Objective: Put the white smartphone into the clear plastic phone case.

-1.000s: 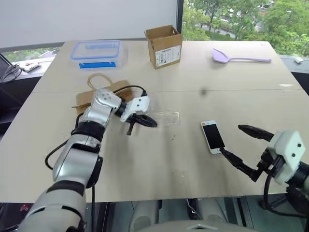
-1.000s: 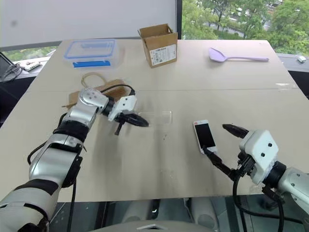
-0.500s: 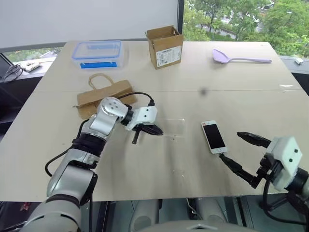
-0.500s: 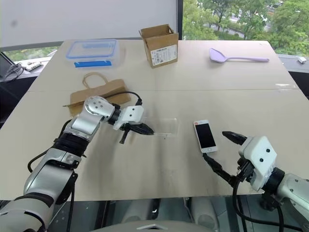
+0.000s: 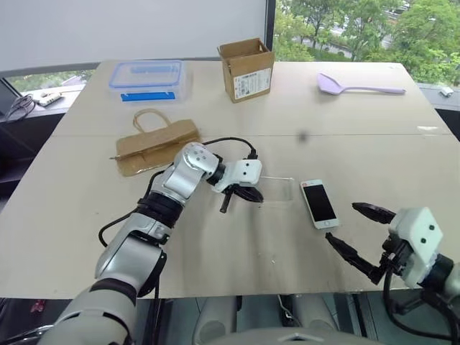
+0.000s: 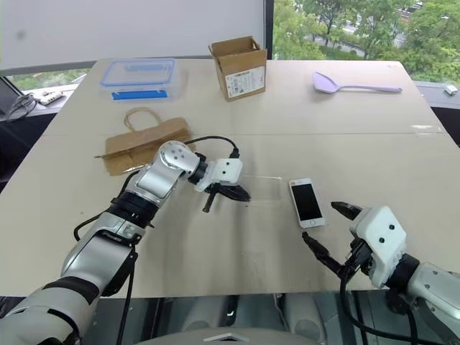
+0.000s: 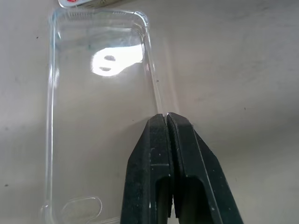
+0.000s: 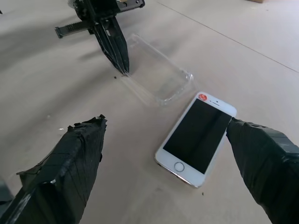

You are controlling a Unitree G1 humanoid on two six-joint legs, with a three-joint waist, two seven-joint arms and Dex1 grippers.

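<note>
Beige table (image 5: 215,273), cardboard box (image 5: 246,67) label unreadable, white smartphone (image 5: 318,203)

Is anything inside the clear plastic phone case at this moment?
No. The clear plastic phone case lies empty; bare table shows through its floor. The white smartphone lies beside it, apart. The left gripper, shut, covers part of one side wall.

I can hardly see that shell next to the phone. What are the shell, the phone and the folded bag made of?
The case looks like clear glossy plastic: the table shows through it and it catches a bright glare. The phone has a dark, glass-like screen in a smooth white frame, perhaps plastic or painted metal. The bag looks like matte brown paper, creased flat, with looped handles.
</note>
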